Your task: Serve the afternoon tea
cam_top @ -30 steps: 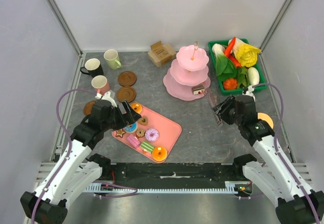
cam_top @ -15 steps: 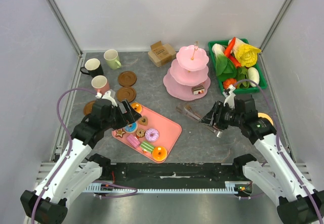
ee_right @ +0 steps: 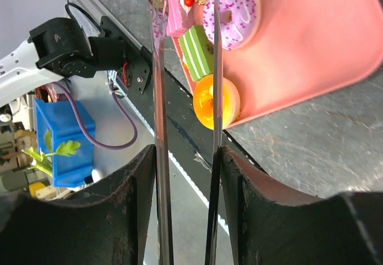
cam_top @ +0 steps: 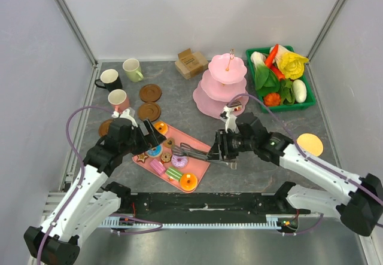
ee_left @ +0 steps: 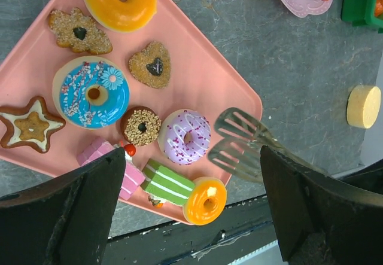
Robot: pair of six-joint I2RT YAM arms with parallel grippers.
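Toy pastries lie on the flat pink tray (cam_top: 200, 164): a purple donut (cam_top: 179, 159), an orange donut (cam_top: 188, 181), a blue donut (ee_left: 91, 91) and a green cake slice (ee_left: 167, 181). My right gripper (cam_top: 224, 148) is shut on metal tongs (cam_top: 191, 151), whose open tips hover over the tray's right side beside the purple donut (ee_left: 187, 136). My left gripper (cam_top: 149, 136) hangs open above the tray's left end, holding nothing. A chocolate cake slice (cam_top: 234, 105) sits on the bottom tier of the pink stand (cam_top: 221, 85). Black (cam_top: 109, 79), green (cam_top: 133, 69) and pink (cam_top: 118, 100) mugs stand at the back left by brown coasters (cam_top: 150, 92).
A green basket (cam_top: 258, 100) of toy vegetables is at the back right. A small cardboard box (cam_top: 190, 62) sits to the back left of the stand. A yellow disc (cam_top: 309, 143) lies on the table at the right. The black front rail runs just below the tray.
My right arm has swung left from beside the green basket to the pink tray, carrying the tongs. The left arm has stayed still.
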